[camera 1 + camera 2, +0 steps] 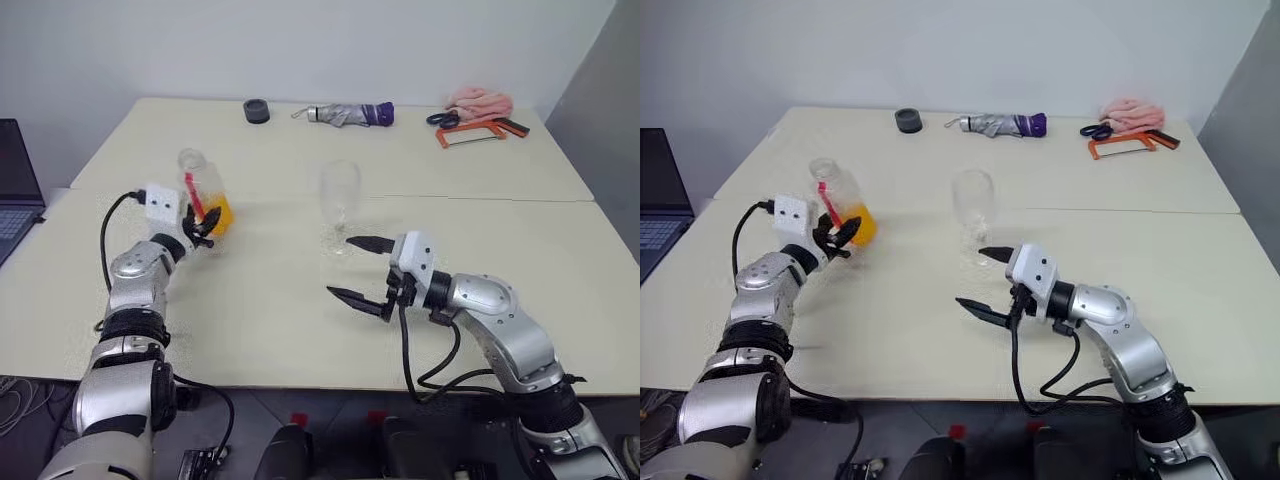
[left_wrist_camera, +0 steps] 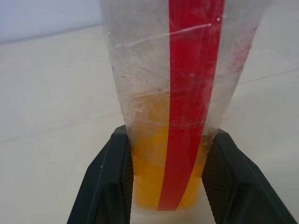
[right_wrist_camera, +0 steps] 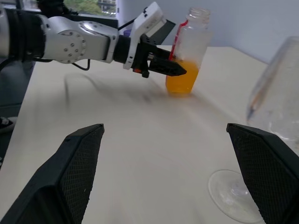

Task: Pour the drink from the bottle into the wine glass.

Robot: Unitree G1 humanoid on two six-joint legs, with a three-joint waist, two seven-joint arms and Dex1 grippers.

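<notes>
The left gripper [image 1: 204, 229] is clamped on the lower body of the uncapped, upright bottle [image 1: 203, 192], with the wine glass [image 1: 340, 200] standing well to its right, nearer the right gripper [image 1: 362, 268], whose jaws stand wide apart and empty.
</notes>
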